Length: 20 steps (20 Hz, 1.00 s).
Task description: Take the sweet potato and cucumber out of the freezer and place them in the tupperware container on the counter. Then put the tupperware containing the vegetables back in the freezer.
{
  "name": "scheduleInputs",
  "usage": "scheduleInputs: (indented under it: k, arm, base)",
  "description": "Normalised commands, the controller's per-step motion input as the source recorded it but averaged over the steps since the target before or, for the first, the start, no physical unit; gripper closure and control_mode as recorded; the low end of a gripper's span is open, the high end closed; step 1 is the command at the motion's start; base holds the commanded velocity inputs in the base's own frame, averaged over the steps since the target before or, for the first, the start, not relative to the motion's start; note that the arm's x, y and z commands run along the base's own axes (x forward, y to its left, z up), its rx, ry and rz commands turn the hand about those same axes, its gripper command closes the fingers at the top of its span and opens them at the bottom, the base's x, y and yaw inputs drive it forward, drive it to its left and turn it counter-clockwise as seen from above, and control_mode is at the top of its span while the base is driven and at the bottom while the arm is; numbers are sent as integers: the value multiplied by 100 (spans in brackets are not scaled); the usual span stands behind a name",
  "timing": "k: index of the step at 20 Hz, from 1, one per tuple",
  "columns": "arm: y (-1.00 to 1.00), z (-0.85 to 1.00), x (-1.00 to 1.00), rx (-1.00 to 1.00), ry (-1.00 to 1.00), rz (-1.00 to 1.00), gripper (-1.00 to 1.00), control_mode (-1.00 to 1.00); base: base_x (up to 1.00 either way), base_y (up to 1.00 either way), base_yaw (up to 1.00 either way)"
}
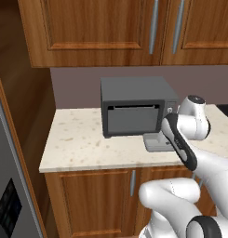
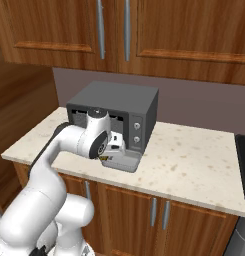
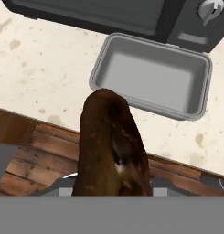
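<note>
The dark reddish-brown sweet potato (image 3: 111, 146) stands up between my fingers, with my gripper (image 3: 111, 185) shut on it. It hangs over the front edge of the beige counter (image 3: 40, 68), just short of the grey tupperware container (image 3: 154, 75), which is empty. From the base, the container (image 1: 155, 143) (image 2: 126, 162) sits on the counter (image 2: 194, 165) right in front of the microwave, and my gripper (image 2: 114, 146) hovers close above its near side. A strip of the light-grey freezer (image 1: 3, 186) shows at the far left. The cucumber is out of view.
A dark-grey microwave (image 1: 134, 109) (image 2: 114, 107) stands directly behind the container, with its knobs (image 3: 213, 8) to the right. Wooden upper cabinets (image 1: 110, 28) hang above. Brown cabinet doors (image 2: 144, 210) lie below the counter. A tall wooden panel (image 1: 27, 107) stands beside the freezer.
</note>
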Motion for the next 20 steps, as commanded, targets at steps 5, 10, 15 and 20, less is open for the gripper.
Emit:
scheduleInputs:
  k: [5,10,15,20]
  arm:
    - [-10,-34,50,0,0,8,100,-100]
    - [-12,-34,38,0,0,6,100,-100]
    - [-3,-20,24,0,0,1,100,-100]
    - [0,-12,28,0,0,0,100,-100]
  base:
    - [0,0,0]
    - [0,0,0]
    - [0,0,0]
    - [0,0,0]
